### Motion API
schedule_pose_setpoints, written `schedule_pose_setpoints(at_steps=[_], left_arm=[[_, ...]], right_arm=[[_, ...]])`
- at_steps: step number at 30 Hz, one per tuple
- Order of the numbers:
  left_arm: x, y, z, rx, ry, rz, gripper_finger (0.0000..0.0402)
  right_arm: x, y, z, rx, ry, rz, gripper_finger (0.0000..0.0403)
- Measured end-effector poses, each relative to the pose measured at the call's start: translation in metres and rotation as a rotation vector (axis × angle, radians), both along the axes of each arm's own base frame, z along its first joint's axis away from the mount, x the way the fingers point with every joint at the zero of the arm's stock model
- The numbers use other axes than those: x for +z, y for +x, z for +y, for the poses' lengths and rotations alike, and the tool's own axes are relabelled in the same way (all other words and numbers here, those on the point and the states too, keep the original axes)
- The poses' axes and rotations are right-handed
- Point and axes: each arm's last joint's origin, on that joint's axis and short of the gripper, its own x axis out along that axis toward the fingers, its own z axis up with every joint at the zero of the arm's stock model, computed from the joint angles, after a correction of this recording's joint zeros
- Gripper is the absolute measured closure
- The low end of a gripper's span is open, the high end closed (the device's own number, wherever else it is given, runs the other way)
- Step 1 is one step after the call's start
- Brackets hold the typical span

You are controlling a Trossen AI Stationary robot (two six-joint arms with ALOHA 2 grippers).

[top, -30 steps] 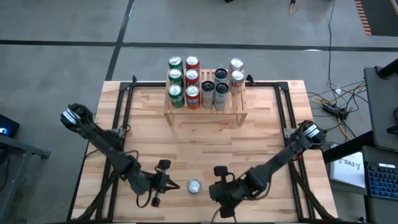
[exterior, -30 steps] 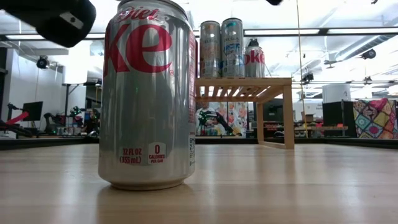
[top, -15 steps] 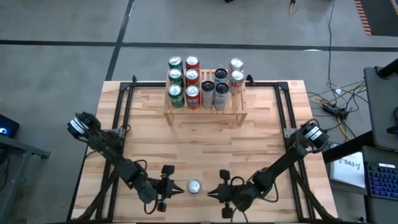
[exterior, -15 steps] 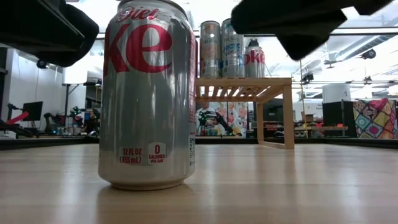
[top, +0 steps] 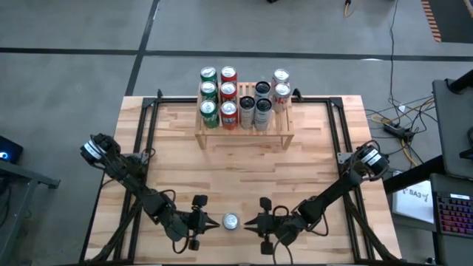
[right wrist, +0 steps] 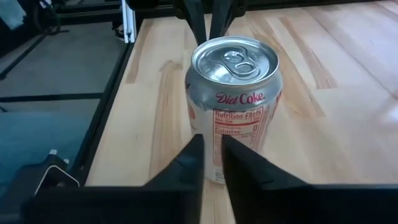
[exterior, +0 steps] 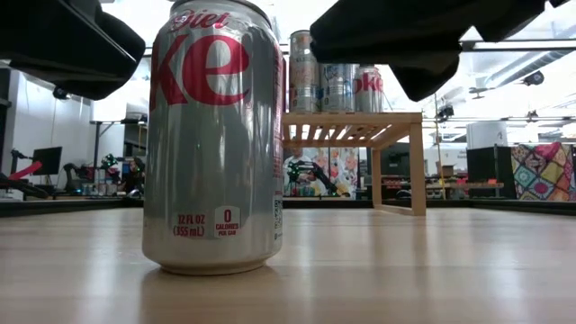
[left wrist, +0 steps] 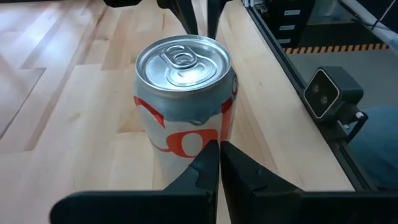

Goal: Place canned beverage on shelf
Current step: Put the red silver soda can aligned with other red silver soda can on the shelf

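Observation:
A silver Diet Coke can [top: 231,221] stands upright on its base on the wood table near the front edge. It also shows in the low view [exterior: 214,135], the left wrist view [left wrist: 185,93] and the right wrist view [right wrist: 235,93]. My left gripper [top: 214,224] is shut and points level at the can's left side, just short of it [left wrist: 214,149]. My right gripper [top: 247,224] is just starting to open and points at the can's right side, just short of it [right wrist: 212,143]. The low light-wood shelf [top: 244,138] stands at the far edge.
Several cans, green, red, silver and black, stand upright on the shelf's slats [top: 240,100] and show on the shelf in the low view [exterior: 328,67]. A black metal frame [top: 334,133] runs along the table's edges. Bare wood lies between the can and the shelf.
Both grippers have come down and in toward the can, the left from the table's left, the right from its right. The right one has turned until its fingers point at the can. The can has stayed where it was.

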Motion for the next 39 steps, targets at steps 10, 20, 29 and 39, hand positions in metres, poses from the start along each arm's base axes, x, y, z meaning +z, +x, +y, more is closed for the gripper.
schedule_pose_setpoints(at_steps=[10,20,29,39], left_arm=[[0.0,0.0,0.001,0.003,0.001,0.0,0.0401],[0.001,0.005,0.005,0.023,-0.004,-0.012,0.0401],[-0.001,0.008,0.009,0.04,0.011,-0.015,0.0401],[0.0,0.009,0.011,0.053,0.021,-0.027,0.0401]], right_arm=[[-0.001,0.003,-0.007,-0.102,0.007,0.003,0.0165],[-0.018,0.008,-0.008,-0.094,-0.01,0.032,0.0046],[-0.035,0.018,-0.011,-0.11,-0.042,0.028,0.0055],[-0.035,0.035,-0.004,-0.083,-0.101,0.005,0.0062]])
